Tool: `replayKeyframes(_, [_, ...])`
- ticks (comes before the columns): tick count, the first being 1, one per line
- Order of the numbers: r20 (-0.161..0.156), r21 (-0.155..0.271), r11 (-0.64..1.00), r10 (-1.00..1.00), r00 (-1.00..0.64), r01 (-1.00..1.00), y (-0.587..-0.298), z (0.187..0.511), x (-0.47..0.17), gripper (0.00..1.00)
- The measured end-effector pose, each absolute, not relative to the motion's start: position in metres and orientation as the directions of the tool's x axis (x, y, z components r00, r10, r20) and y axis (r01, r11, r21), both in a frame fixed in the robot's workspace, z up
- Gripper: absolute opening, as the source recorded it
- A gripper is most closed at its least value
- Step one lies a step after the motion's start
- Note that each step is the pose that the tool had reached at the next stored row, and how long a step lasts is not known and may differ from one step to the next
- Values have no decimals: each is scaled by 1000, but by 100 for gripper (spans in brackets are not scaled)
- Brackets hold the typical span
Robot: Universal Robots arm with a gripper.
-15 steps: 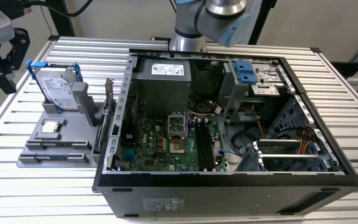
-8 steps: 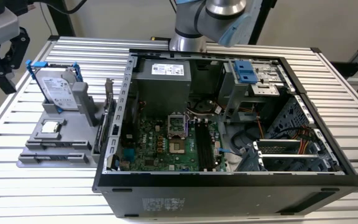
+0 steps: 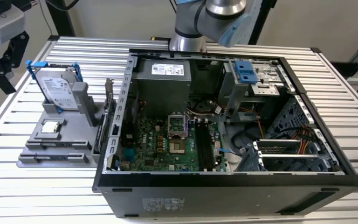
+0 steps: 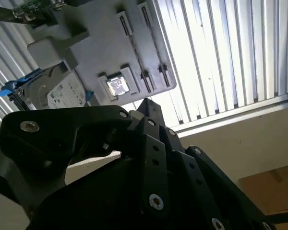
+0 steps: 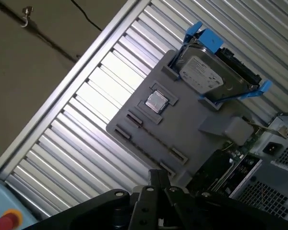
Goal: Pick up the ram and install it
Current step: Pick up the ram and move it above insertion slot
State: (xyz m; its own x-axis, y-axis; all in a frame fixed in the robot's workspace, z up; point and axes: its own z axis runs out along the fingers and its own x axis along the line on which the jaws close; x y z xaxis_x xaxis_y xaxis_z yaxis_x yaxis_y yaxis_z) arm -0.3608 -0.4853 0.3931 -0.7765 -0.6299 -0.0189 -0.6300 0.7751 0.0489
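Note:
My gripper [image 3: 3,65] hangs at the exterior view's far left, beyond the edge of the slatted table and left of the grey holder [image 3: 73,140]. Its black fingers are closed together with nothing between them. A thin dark strip [image 3: 58,157] stands on edge in the holder's long front slot; it looks like the ram, though I cannot be sure. The open computer case [image 3: 229,182] lies to the right of the holder, with the green motherboard [image 3: 160,144] and its dark memory slots [image 3: 204,144] exposed. In both wrist views the gripper's black linkage [image 5: 153,206] [image 4: 149,163] is at the bottom of the picture.
A silver hard drive in a blue-edged frame [image 3: 58,88] [image 5: 211,76] stands at the back of the holder. A small square silver chip [image 3: 51,126] [image 5: 156,101] [image 4: 117,86] lies in the holder's middle. A green card with a metal bracket [image 3: 108,98] stands between holder and case.

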Motion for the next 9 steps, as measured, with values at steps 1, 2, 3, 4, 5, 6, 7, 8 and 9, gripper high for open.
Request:
replayKeyframes(1, [-19, 49, 767, -639, -769, -639, -485, 393, -361, 0])
replayKeyframes(2, [-19, 49, 760, -648, -761, -648, -485, 393, -361, 0])
replayKeyframes(3, [-19, 49, 752, -658, -753, -658, -485, 393, -361, 0])
replayKeyframes(4, [-19, 49, 743, -668, -744, -668, -485, 393, -361, 0])
replayKeyframes(5, [-19, 49, 734, -678, -735, -678, -485, 393, -361, 0])
replayKeyframes(6, [-19, 49, 725, -687, -726, -687, -485, 393, -361, 0])
replayKeyframes(7, [-19, 49, 715, -698, -716, -698, -485, 393, -361, 0])
replayKeyframes(8, [-19, 49, 704, -708, -706, -708, -485, 393, -361, 0])
replayKeyframes(9, [-19, 49, 693, -720, -694, -720, -485, 393, -361, 0])
